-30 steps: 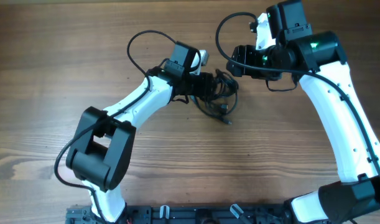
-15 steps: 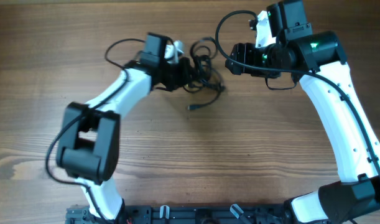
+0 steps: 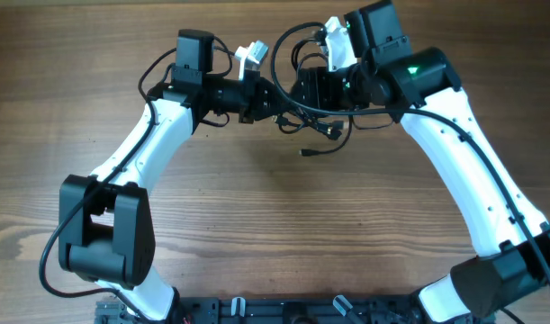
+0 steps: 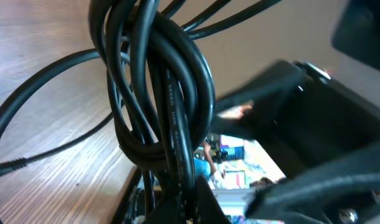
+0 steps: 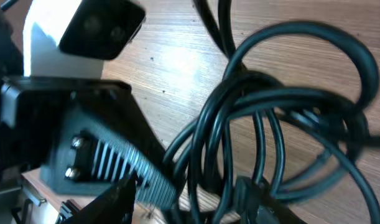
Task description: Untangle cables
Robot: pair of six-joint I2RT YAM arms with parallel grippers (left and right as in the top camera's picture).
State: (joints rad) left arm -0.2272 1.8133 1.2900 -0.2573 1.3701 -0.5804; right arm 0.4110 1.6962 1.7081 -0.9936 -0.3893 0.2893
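While cables [image 3: 331, 129] hang bunched above table [image 3: 256, 216] | left end effector [image 3: 276, 99] clamped on them | right end effector [image 3: 300, 90] apart, strands between

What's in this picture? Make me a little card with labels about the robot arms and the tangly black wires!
Thing: knotted bundle of thin black cables
Where: between the two arms, over the brown wooden table
Left end effector: shut on the bundle
Right end effector: right at the bundle, grip unclear
Loose end: small plug, hanging out below the bundle
Untangled: not yet
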